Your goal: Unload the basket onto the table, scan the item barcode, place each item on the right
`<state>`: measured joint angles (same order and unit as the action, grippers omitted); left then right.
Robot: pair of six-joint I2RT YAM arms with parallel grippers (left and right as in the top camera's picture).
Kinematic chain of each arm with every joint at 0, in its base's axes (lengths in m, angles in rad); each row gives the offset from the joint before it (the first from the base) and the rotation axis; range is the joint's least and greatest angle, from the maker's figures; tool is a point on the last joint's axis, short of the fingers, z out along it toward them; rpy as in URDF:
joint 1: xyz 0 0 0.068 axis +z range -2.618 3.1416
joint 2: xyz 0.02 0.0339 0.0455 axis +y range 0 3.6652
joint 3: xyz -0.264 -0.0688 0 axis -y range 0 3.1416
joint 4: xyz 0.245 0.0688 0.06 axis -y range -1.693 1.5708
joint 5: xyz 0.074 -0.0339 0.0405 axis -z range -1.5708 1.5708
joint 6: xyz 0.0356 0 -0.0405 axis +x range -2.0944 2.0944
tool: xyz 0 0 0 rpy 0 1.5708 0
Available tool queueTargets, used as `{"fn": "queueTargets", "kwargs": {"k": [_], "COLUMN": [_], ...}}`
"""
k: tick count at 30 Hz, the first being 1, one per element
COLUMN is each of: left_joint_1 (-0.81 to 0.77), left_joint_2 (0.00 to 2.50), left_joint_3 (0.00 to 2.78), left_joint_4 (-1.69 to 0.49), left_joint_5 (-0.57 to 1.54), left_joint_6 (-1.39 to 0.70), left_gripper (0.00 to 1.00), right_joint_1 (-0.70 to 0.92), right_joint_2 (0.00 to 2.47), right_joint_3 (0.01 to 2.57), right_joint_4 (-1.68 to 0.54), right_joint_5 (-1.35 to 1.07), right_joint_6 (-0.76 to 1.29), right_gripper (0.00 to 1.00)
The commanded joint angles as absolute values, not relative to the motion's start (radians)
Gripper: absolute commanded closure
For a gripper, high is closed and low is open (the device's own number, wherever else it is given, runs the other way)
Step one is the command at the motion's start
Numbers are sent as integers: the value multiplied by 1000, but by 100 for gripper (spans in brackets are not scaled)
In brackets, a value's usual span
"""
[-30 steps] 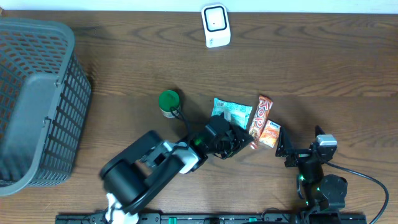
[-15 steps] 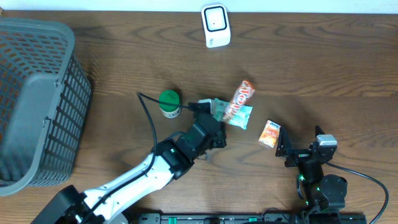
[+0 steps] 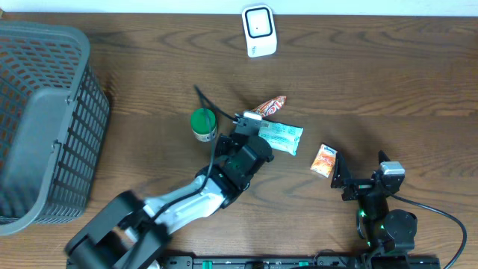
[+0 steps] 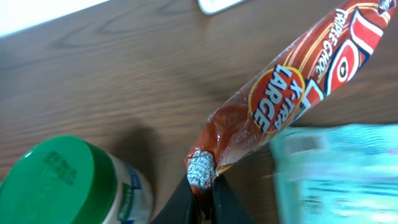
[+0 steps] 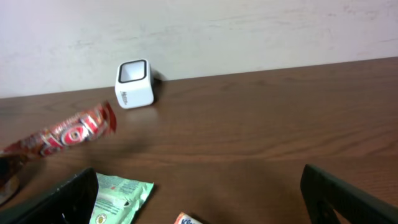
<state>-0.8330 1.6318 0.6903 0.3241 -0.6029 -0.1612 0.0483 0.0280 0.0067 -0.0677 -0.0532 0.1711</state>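
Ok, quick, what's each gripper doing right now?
Left gripper: closed, holding the red chocolate bar by one end of its wrapper.
Right gripper: open, holding nothing.

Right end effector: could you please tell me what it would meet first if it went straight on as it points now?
Probably the white wall beyond the table, ahead of the open right end effector; it points almost level, so it would pass over the small orange packet.

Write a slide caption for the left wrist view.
Left gripper pinches the end of a red chocolate bar beside a green-lidded jar.
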Motion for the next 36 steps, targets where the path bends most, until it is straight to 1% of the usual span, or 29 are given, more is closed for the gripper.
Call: {"fn": "queueTargets", "kwargs": {"k": [1,6,9,15,19,23,25,29,30,31,36], "left_joint_1": [-846,-911,-985,-1134,-1194,-1219,-1219,-1221,-1224,-1235,-1288], "left_joint_2": [1696,1734,1734,1734,1734,1734,1734,1734,1734,1734,1734], "left_joint_3": [687,687,687,687,686,670,656,644,644,644,644], "left_joint_4": [362,377,384,360,288,231,223,216,217,218,218], "left_joint_5": [-783,-935,-986,-986,-985,-979,-978,-978,-978,-978,-981], "left_joint_6": [-4,88,142,150,149,146,146,147,150,156,191], "left_gripper": [93,93,93,93,92,92,84,83,79,66,66], "right_joint_1": [54,54,54,54,54,54,54,54,54,54,54], "right_joint_2": [26,26,26,26,26,26,26,26,26,26,26], "right_joint_3": [6,6,6,6,6,6,6,6,6,6,6], "right_joint_4": [-72,-71,-72,-71,-72,-71,-71,-71,-71,-71,-71], "right_joint_5": [-58,-58,-58,-58,-58,-58,-58,-58,-58,-58,-58], "right_joint_6": [156,156,156,156,156,156,156,156,156,156,156], "right_gripper": [1,1,1,1,1,1,1,1,1,1,1]}}
